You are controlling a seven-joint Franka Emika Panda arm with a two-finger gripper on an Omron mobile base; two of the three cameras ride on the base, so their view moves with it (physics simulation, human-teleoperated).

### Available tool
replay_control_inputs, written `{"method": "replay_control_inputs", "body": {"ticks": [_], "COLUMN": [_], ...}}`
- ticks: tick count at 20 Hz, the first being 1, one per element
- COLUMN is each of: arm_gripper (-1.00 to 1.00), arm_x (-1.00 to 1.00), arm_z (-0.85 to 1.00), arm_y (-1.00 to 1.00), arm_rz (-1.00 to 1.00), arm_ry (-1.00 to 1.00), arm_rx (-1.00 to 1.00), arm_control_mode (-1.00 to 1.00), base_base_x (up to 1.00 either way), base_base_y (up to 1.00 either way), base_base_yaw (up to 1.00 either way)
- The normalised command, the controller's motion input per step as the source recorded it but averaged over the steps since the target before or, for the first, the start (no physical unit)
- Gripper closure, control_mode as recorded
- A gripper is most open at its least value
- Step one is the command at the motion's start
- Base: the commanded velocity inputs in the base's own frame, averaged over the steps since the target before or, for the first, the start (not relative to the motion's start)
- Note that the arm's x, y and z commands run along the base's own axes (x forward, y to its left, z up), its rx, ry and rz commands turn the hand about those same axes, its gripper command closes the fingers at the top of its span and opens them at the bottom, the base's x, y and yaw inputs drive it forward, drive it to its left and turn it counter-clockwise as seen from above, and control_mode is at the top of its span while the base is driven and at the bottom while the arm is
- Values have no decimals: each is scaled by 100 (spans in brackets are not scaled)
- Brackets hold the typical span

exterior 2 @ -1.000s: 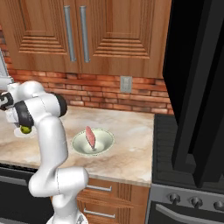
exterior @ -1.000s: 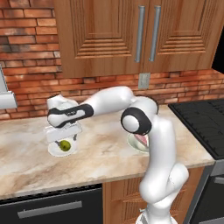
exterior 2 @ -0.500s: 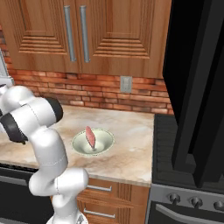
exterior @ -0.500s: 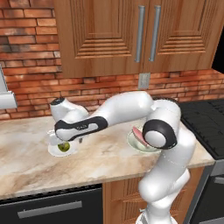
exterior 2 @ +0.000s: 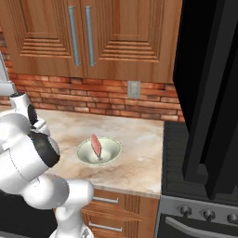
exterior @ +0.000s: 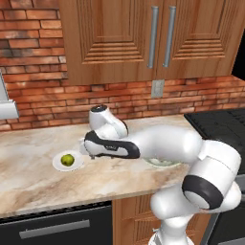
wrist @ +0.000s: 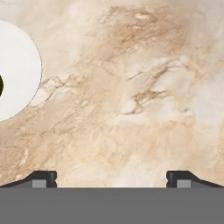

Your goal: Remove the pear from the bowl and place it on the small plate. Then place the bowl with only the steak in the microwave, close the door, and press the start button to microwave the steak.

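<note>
**Marble bench: pear on plate, pincer spread and empty**

Yellow-green, the small round pear (exterior: 67,159) sat in the middle of the small flat white plate (exterior: 57,165) on the beige marble bench (exterior: 33,182). The pincer (wrist: 111,178) hovered just beside the plate over bare stone, its jaws spread wide and holding nothing. Well apart to the right, the wide off-white bowl (exterior 2: 110,149) stood on the bench and held the pink-red slab of steak (exterior 2: 96,145). At the right, the tall black microwave door (exterior 2: 204,88) stood swung open.
</note>
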Motion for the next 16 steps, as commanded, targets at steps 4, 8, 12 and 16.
{"method": "replay_control_inputs", "body": {"ticks": [4, 8, 12, 16], "arm_gripper": [-100, -100, -100, -100], "arm_x": [-14, -16, -16, -7], "arm_z": [29, 34, 43, 41], "arm_y": [-100, -100, -100, -100], "arm_rz": [-15, -15, -14, -15], "arm_ry": [0, 0, 0, 0], "arm_rx": [13, 13, 11, 11], "arm_control_mode": [-100, -100, -100, -100], "base_base_x": [0, 0, 0, 0], "base_base_y": [0, 0, 0, 0], "base_base_yaw": [0, 0, 0, 0]}}
